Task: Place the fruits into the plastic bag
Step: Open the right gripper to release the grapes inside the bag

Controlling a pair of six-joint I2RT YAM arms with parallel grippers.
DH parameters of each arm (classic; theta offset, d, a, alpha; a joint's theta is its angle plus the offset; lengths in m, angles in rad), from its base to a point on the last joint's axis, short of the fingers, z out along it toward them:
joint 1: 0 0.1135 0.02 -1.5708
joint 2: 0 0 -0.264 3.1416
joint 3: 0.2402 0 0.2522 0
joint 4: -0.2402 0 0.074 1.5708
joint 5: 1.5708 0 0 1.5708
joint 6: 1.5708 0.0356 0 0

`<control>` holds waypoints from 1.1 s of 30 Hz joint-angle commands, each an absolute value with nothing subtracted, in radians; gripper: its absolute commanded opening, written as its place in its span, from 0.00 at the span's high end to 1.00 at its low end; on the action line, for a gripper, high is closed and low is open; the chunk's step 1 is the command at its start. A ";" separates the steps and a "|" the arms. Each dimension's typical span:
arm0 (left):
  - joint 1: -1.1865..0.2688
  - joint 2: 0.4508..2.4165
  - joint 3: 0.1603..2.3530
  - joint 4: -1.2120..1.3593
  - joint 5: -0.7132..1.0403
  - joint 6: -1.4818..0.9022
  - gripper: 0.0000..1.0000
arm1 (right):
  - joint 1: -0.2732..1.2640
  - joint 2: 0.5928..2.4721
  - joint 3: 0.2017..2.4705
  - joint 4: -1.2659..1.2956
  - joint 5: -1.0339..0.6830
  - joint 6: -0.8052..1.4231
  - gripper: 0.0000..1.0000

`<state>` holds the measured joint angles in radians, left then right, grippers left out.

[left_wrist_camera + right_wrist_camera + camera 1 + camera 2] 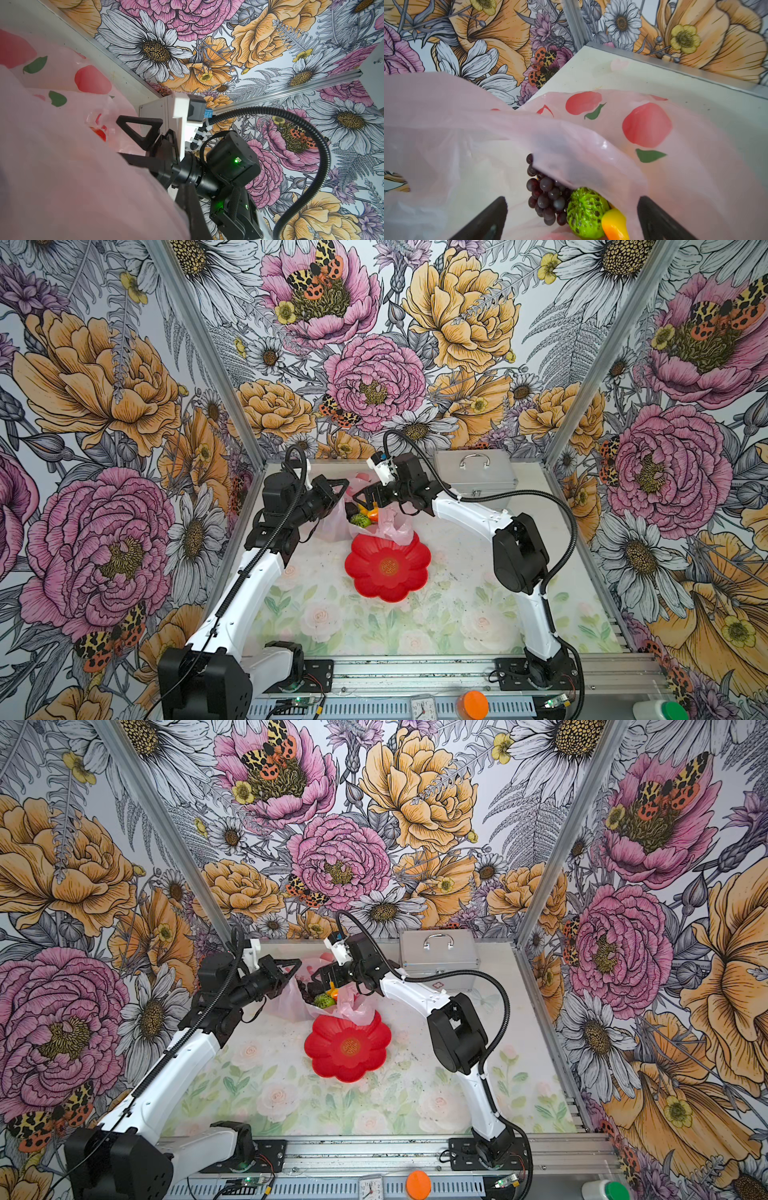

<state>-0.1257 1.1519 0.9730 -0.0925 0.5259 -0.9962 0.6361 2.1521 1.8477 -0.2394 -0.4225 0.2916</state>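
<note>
Flowered wallpaper [374,377] rings the pastel rose-print tabletop [374,626]. The right gripper [572,199] hangs, jaws spread wide, over the mouth of the translucent pink plastic bag [591,135]. The dark purple grape bunch [546,197], bumpy green ball [585,212] and yellow-orange fruit [614,226] lie directly beneath, inside it. To the left, the left gripper [343,489] is clamped on the bag's rim. Just nearer, the red flower-shaped plate [388,568] holds no fruit.

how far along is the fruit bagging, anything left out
Done: the red plate is bare, and the grape bunch, bumpy green ball and yellow-orange fruit lie inside the plastic bag. In hand: the left gripper pinches the bag's rim; the right gripper hangs open, empty, over the mouth. Left: no fruit shows outside, so probably only withdrawing.
</note>
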 commanded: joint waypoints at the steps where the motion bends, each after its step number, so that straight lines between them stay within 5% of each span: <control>1: -0.116 1.116 0.977 -0.095 0.536 -0.981 1.00 | 0.614 2.064 1.834 -0.271 -0.375 0.340 0.00; 8: -0.112 1.113 0.980 -0.101 0.534 -0.979 1.00 | 0.582 1.929 1.854 -0.294 -0.368 0.494 0.01; 17: -0.110 1.107 0.970 -0.106 0.531 -0.973 1.00 | 0.520 1.899 2.026 -0.662 -0.494 0.571 0.00; 24: -0.117 1.104 0.973 -0.125 0.531 -0.956 1.00 | 0.535 1.915 2.096 -1.051 -0.618 0.465 0.01; 33: -0.127 1.115 0.982 -0.124 0.529 -0.950 1.00 | 0.643 2.019 2.203 -1.405 -0.537 0.167 0.00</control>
